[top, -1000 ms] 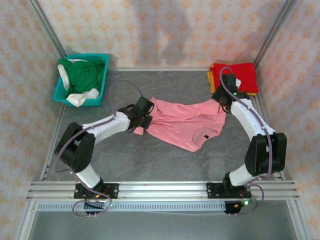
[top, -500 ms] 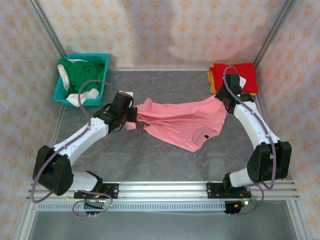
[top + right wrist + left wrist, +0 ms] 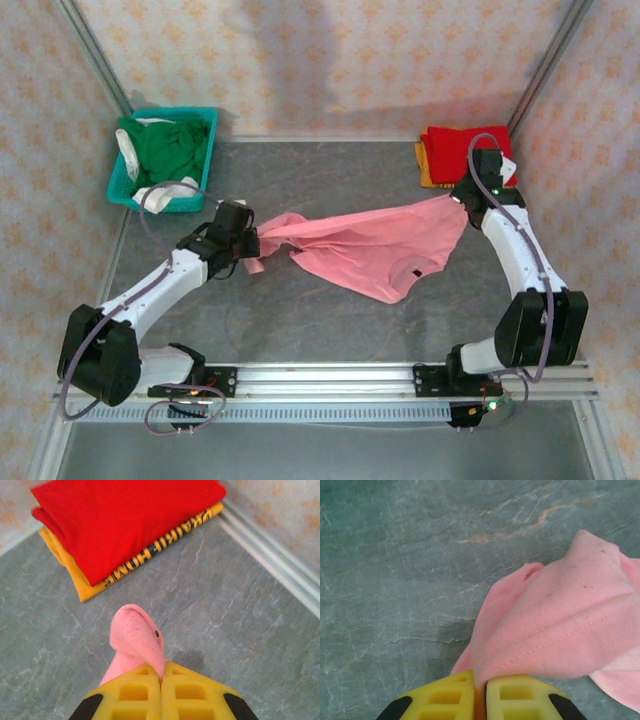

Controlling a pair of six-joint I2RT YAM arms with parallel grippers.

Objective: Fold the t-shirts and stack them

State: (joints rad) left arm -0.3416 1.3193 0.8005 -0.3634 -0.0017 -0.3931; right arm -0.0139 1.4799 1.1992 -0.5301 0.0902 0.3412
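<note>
A light pink t-shirt [image 3: 375, 245] is stretched across the middle of the grey table between my two grippers. At its left end my left gripper [image 3: 252, 240] pinches a fold of pink cloth [image 3: 560, 630] between its yellow fingers [image 3: 445, 700]. My right gripper [image 3: 463, 197] is shut on the shirt's right corner [image 3: 137, 635], just in front of a folded stack at the back right: a red t-shirt [image 3: 130, 515] on an orange-yellow one [image 3: 90, 587]. The same stack [image 3: 460, 152] lies beside the right arm. Dark green and white shirts [image 3: 165, 150] lie crumpled in the basket.
A teal plastic basket [image 3: 205, 165] stands at the back left. Patterned walls with metal posts close in the table on three sides. A metal rail [image 3: 320, 380] carrying both arm bases runs along the near edge.
Both grippers have moved apart, left one leftwards and right one rightwards, pulling the pink shirt out longer and flatter. The left jaws have eased slightly but still pinch cloth.
</note>
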